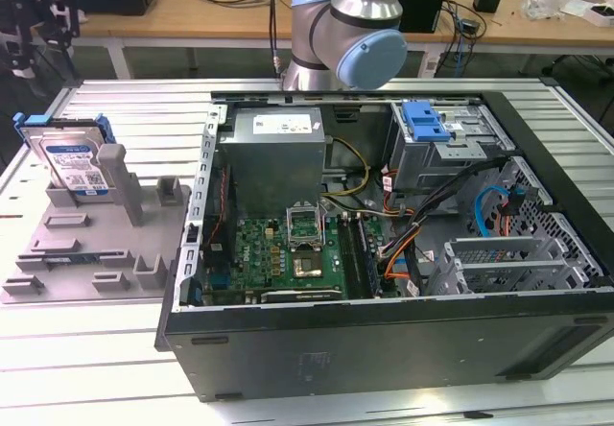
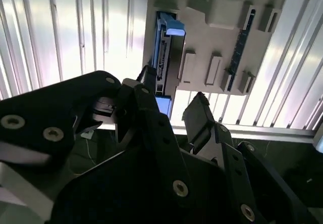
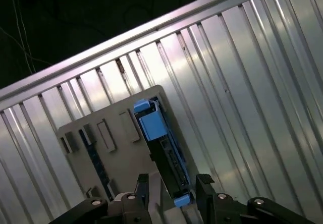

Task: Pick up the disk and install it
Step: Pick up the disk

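The disk (image 1: 72, 162), silver with a white-and-blue label and a blue bracket, stands on edge in a slot of the grey holder (image 1: 86, 253) at the exterior view's left. Both wrist views look down on its thin edge, disk (image 3: 169, 156) and disk (image 2: 162, 62). My gripper (image 3: 174, 183) hangs above it, open, with one dark finger (image 3: 143, 183) to each side of the disk's line and not touching it. The same open gripper (image 2: 174, 108) shows in the second wrist view. In the exterior view a dark gripper body (image 1: 38, 28) sits above the holder.
The open computer case (image 1: 576, 340) lies on the ribbed metal table (image 1: 86, 368), at the exterior view's right of the holder. Inside it are a grey cage with a blue latch (image 1: 427, 119), a grey metal box (image 1: 273, 153), a green board (image 1: 288, 248) and cables. The arm's base (image 1: 345, 23) stands behind the case.
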You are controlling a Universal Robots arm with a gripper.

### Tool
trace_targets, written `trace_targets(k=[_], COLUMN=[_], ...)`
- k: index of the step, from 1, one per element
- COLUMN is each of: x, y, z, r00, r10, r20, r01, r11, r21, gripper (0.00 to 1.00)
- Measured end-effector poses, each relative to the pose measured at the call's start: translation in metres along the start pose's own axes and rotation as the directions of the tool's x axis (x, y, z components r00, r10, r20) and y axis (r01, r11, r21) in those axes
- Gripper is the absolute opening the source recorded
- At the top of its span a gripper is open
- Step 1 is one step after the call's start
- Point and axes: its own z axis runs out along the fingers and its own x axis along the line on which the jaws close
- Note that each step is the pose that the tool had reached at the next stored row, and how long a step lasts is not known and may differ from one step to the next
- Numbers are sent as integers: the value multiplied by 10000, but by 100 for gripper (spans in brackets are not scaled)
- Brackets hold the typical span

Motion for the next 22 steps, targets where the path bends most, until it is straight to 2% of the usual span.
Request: trace_targets(k=[3, 7, 11, 12, 14, 16, 19, 22], x=[0, 0, 0, 0, -1, 1, 8, 21], y=[0, 1, 0, 1, 1, 9, 51, 136], z=[1, 3, 5, 6, 8, 8, 10, 10], r00=[9983, 9902, 9754, 9681, 9589, 9535, 9485, 9464], r10=[-582, -1393, -2202, -2503, -2837, -3012, -3168, -3229], r20=[19, 45, 67, 75, 84, 88, 91, 93], r01=[582, 1392, 2201, 2502, 2836, 3011, 3167, 3228], r11=[9983, 9902, 9754, 9681, 9589, 9535, 9484, 9464], r21=[23, 56, 92, 106, 122, 129, 138, 141], gripper=[49, 49, 49, 49, 49, 49, 49, 49])
